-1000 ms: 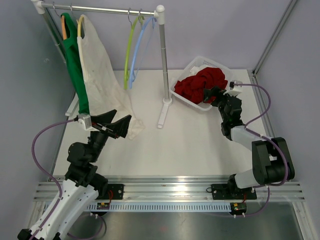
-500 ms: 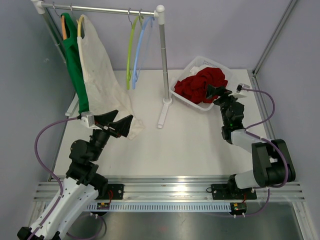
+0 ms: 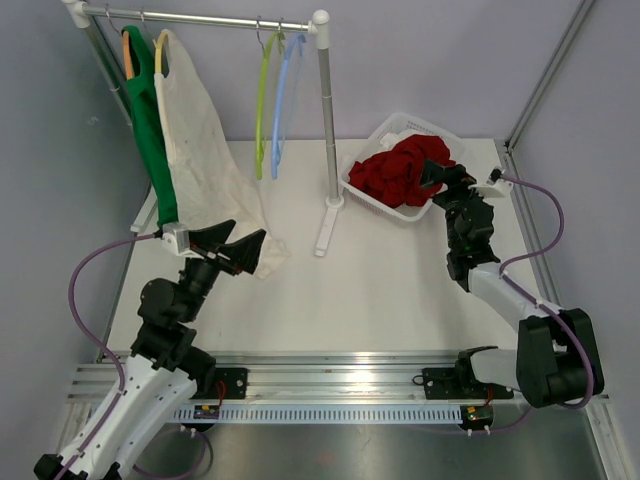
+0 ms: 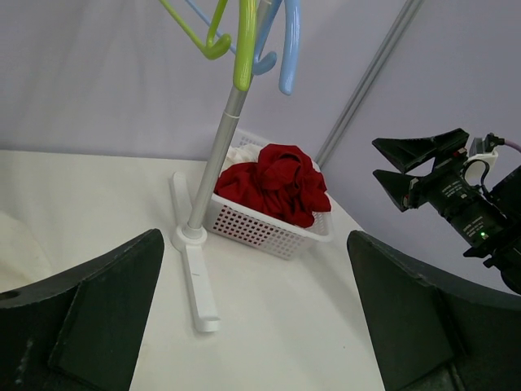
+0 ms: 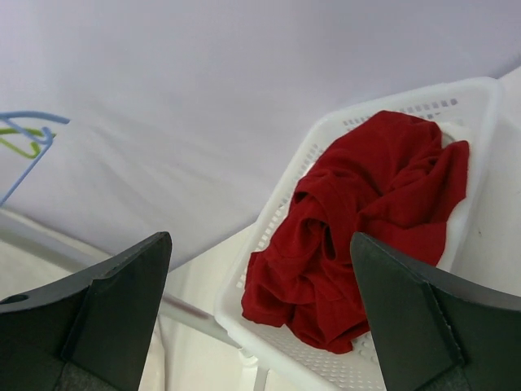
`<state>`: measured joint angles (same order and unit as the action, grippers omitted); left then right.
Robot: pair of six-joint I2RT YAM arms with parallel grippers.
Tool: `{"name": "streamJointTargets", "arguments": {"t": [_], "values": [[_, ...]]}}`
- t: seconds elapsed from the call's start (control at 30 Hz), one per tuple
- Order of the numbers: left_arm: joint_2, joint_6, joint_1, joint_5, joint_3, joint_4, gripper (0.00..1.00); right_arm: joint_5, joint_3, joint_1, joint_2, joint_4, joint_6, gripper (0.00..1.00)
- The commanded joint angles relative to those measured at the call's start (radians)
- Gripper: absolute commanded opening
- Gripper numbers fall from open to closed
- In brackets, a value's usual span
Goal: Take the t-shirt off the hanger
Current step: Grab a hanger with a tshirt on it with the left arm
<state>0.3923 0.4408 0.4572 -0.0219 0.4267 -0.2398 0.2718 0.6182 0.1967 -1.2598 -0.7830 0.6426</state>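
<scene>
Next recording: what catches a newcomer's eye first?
The crumpled red garment piled in the white perforated plastic basket at far right stands out most. On the metal clothes rail, a green shirt and a cream shirt hang at far left, beside a bare lime-green hanger and a light-blue hanger. The left gripper and right gripper are open and empty.

Bright, even overhead light; soft shadows, sharp focus.

Rack standing rear-L on table; 2 shirts hanging at rail's L end, 2 hangers hanging at R end; basket sitting R of post, garment lying in it.
</scene>
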Motion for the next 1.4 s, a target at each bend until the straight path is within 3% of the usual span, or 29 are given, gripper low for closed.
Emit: {"name": "streamJointTargets", "arguments": {"t": [0.0, 0.2, 0.43, 0.6, 0.8, 1.0, 1.17, 1.27, 1.37], "values": [[-0.001, -0.027, 0.005, 0.019, 0.066, -0.004, 0.99, -0.101, 0.0, 0.009, 0.06, -0.048, -0.09, 1.0], [0.0, -0.082, 0.005, 0.095, 0.185, 0.117, 0.99, -0.243, -0.038, 0.009, 0.112, -0.076, -0.266, 0.99], [0.04, -0.108, 0.005, 0.213, 0.337, 0.18, 0.99, -0.338, -0.031, 0.009, 0.088, -0.082, -0.322, 0.99], [0.213, -0.109, 0.005, 0.279, 0.551, 0.215, 0.99, -0.365, -0.017, 0.009, 0.06, -0.087, -0.336, 1.0], [0.478, -0.123, 0.003, 0.597, 0.725, 0.137, 0.99, -0.338, 0.0, 0.009, 0.053, -0.064, -0.345, 0.99], [0.773, -0.189, -0.002, 0.825, 1.047, 0.23, 0.99, -0.335, -0.02, 0.007, 0.085, -0.048, -0.345, 0.99], [0.853, -0.116, -0.035, 0.767, 1.15, 0.183, 0.99, -0.329, -0.014, 0.007, 0.082, -0.039, -0.356, 1.0], [0.95, -0.109, -0.081, 0.763, 1.33, 0.292, 0.99, -0.335, -0.008, 0.007, 0.074, -0.032, -0.353, 0.99], [0.997, -0.158, -0.124, 0.729, 1.392, 0.304, 0.99, -0.336, -0.002, 0.007, 0.068, -0.029, -0.348, 0.99]]}}
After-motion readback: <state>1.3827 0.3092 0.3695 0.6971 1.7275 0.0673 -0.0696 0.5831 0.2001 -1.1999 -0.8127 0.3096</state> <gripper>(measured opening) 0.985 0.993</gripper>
